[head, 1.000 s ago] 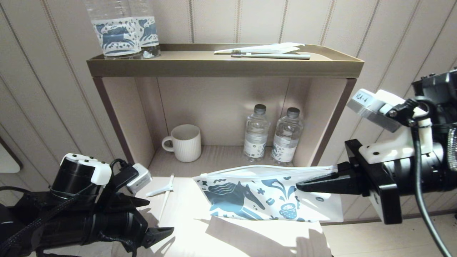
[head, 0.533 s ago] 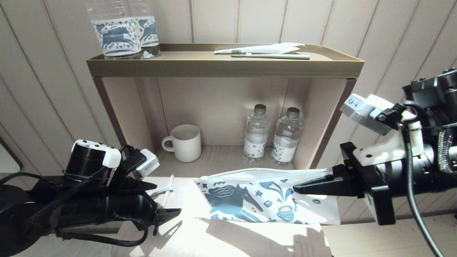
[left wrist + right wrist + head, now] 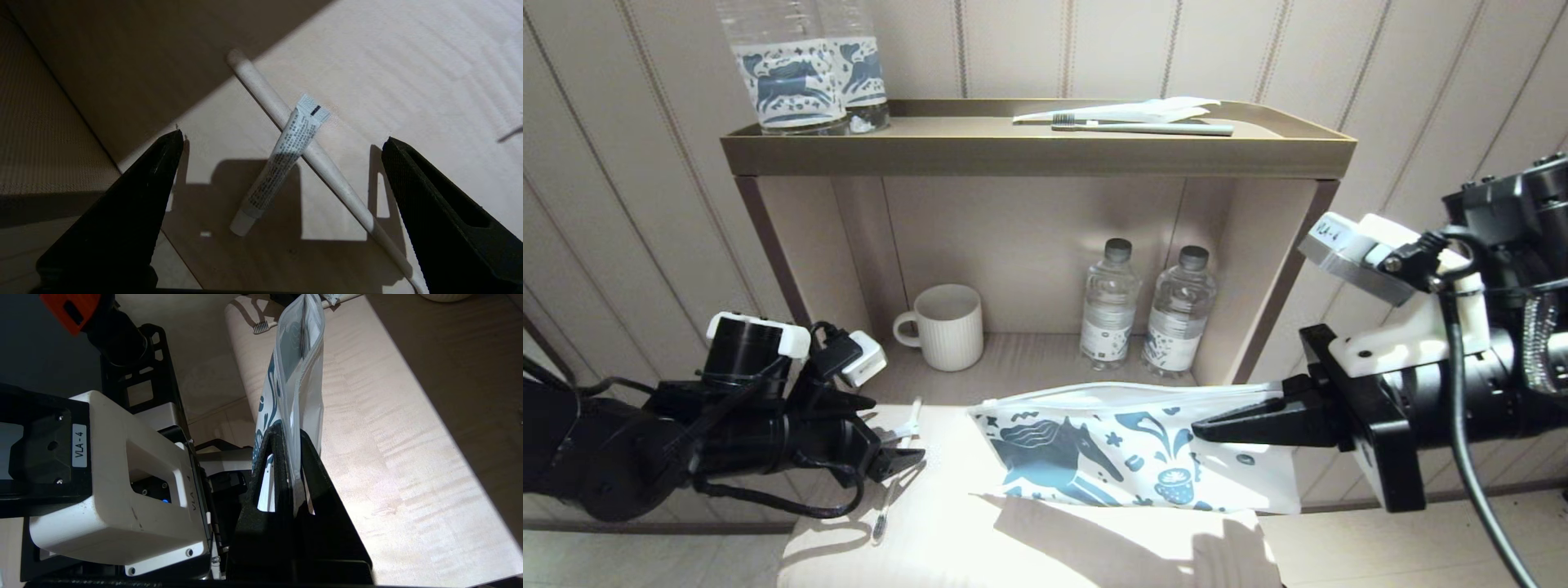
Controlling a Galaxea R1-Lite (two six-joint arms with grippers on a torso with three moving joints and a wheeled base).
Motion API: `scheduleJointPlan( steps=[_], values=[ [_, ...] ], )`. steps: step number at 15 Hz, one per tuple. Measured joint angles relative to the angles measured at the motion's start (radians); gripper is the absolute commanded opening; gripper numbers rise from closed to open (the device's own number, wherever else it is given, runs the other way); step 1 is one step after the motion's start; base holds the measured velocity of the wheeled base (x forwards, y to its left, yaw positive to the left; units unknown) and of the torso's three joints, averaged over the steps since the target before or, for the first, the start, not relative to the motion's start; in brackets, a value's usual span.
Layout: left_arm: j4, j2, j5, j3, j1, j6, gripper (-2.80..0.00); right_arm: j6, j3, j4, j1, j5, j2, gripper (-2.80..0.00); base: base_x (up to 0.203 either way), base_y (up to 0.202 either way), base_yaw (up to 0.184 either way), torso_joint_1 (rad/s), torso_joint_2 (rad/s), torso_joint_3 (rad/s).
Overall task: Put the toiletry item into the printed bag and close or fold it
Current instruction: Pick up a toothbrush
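The slim white toothbrush (image 3: pixel 900 457) lies on the pale table at the left, with the small white tube (image 3: pixel 894 431) resting crosswise on its handle. My left gripper (image 3: pixel 894 447) hangs open just above them. In the left wrist view the tube (image 3: pixel 282 163) and the toothbrush handle (image 3: pixel 327 167) both lie between the spread fingertips of the left gripper (image 3: pixel 282 139). The printed bag (image 3: pixel 1094 457), white with a blue horse, hangs on edge over the table. My right gripper (image 3: pixel 1201 429) is shut on its right end. In the right wrist view the bag (image 3: pixel 300 375) runs away from the right gripper (image 3: pixel 291 437).
Behind the table (image 3: pixel 1045 547) stands a shelf unit with a white mug (image 3: pixel 947 327) and two small water bottles (image 3: pixel 1108 306). Its top tray (image 3: pixel 1037 155) holds a greyish-green toothbrush with wrapper (image 3: pixel 1143 126) and two clear horse-label bottles (image 3: pixel 800 73).
My left arm has moved forward and to the right, bringing its open gripper over the toothbrush and tube. The right gripper with the bag has barely moved.
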Motion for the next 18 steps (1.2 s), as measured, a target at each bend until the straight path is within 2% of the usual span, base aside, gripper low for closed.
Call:
scheduleJointPlan(
  steps=[4, 5, 18],
  values=[
    [0.006, 0.026, -0.001, 0.003, 0.003, 0.016, 0.00, 0.003, -0.005, 0.000, 0.002, 0.001, 0.007, -2.80, 0.000, 0.000, 0.000, 0.000, 0.00, 0.000],
    [0.005, 0.027, -0.002, 0.008, 0.003, 0.023, -2.80, 0.003, -0.005, -0.001, 0.003, 0.001, 0.009, -2.80, 0.000, 0.000, 0.000, 0.000, 0.00, 0.000],
    [0.011, 0.036, 0.003, -0.001, -0.066, 0.025, -2.80, 0.003, -0.005, -0.002, 0.005, 0.002, 0.008, -2.80, 0.000, 0.000, 0.000, 0.000, 0.00, 0.000]
  ],
)
